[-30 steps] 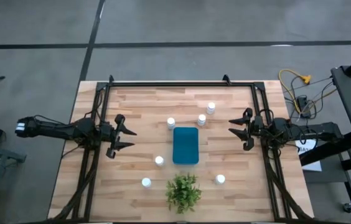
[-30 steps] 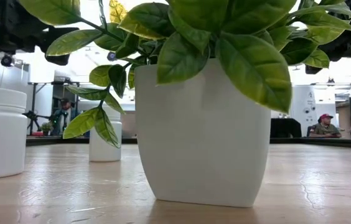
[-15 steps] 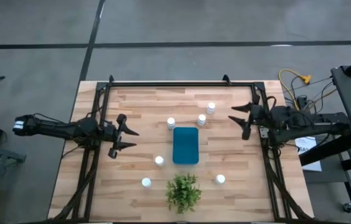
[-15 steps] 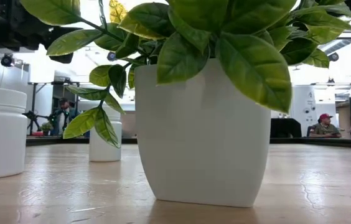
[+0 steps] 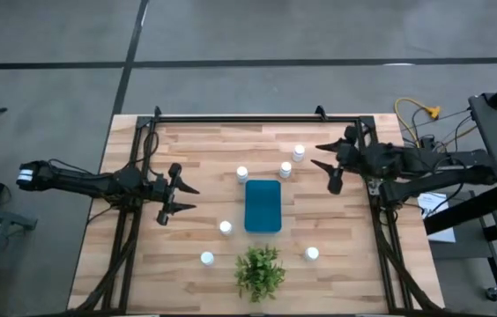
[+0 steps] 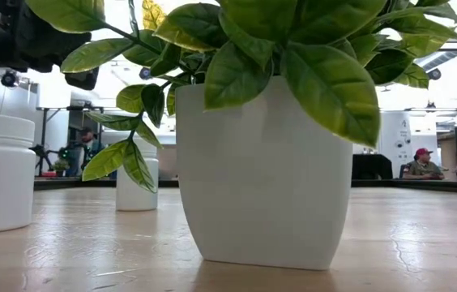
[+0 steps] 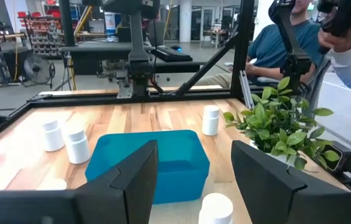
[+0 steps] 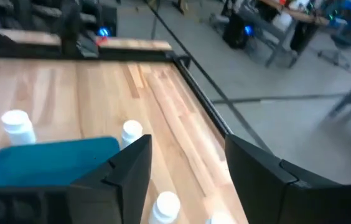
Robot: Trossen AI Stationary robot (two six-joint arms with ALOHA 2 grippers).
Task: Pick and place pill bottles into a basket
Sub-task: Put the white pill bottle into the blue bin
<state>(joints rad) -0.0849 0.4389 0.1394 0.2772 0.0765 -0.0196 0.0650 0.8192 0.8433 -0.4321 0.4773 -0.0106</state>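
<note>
The teal basket [image 5: 263,205] stands at the table's middle. Six white pill bottles stand upright on their bases around it: three at its far end [image 5: 242,173] [image 5: 285,169] [image 5: 299,153], two to its near left [image 5: 226,228] [image 5: 207,258] and one to its near right [image 5: 312,254]. My left gripper [image 5: 191,198] is open and empty, left of the basket and pointing at it; its wrist view shows the basket [image 7: 150,162] beyond the gripper [image 7: 194,186]. My right gripper [image 5: 323,167] is open and empty, just right of the far-right bottle [image 8: 166,205].
A green plant in a white pot [image 5: 259,271] stands at the near edge in front of the basket and fills the low view [image 6: 261,170]. A black frame [image 5: 257,117] runs along the table's far and side edges. People sit beyond the table [image 7: 287,37].
My right gripper has gone toward the table's far edge and leftward, toward the bottles at the basket's far end, turning as it went, and stays open. My left gripper has edged a little toward the basket. No bottle has moved.
</note>
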